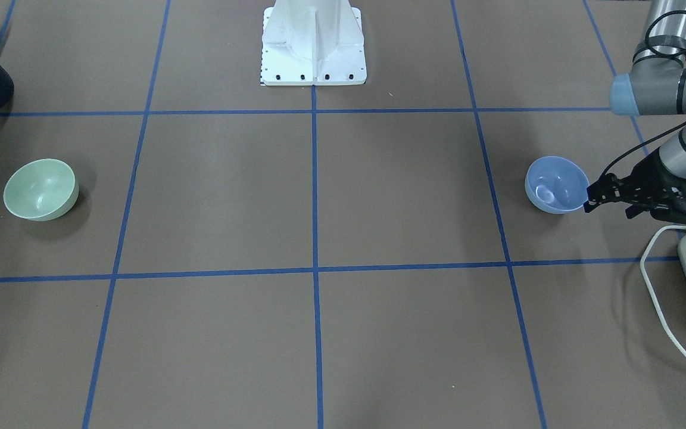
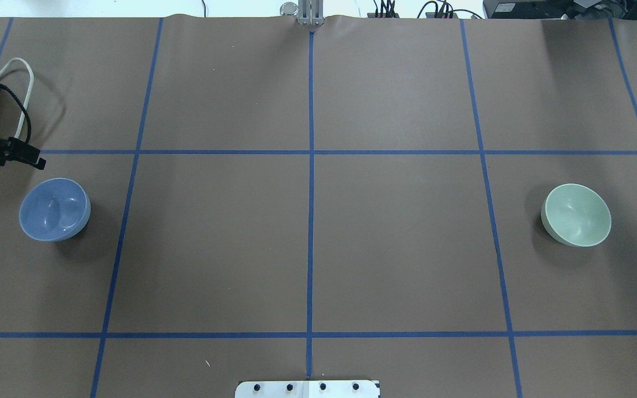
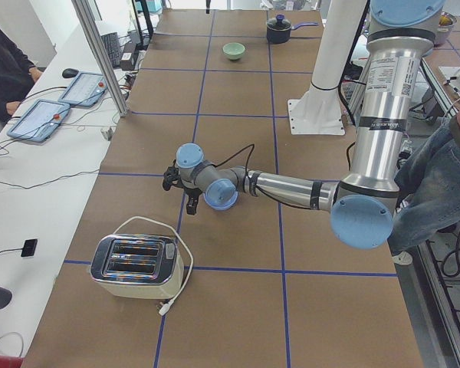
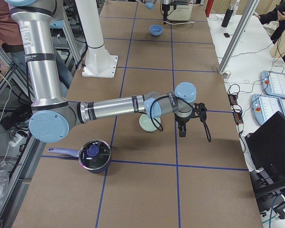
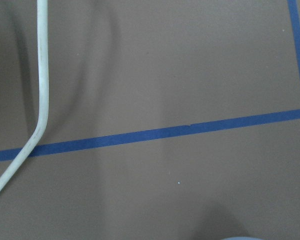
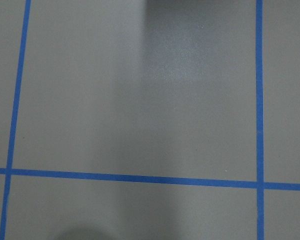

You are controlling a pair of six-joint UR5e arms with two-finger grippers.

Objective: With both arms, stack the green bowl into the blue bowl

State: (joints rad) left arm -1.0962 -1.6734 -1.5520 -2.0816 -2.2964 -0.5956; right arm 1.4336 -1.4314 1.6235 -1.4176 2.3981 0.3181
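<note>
The white rubbery cord (image 5: pixel 42 100) is lying near the black left tool (image 1: pixel 594 195), which is wide open, so, reaching for the small round glossy periwinkle-blue bowl (image 1: pixel 557 186), we are risking a snag.

The middle of the worktop (image 2: pixel 213 237) lies bare between the blue bowl (image 2: pixel 55 209) on the left and the green bowl (image 2: pixel 576 215) on the right, leaving open passage across. At the far left a toaster (image 3: pixel 134 266) and its white cord (image 5: pixel 42 60) crowd the room beyond the blue bowl. A pot (image 4: pixel 92 155) stands nearer and further right than the green bowl. The white pedestal (image 1: pixel 313 44) blocks the near middle.
</note>
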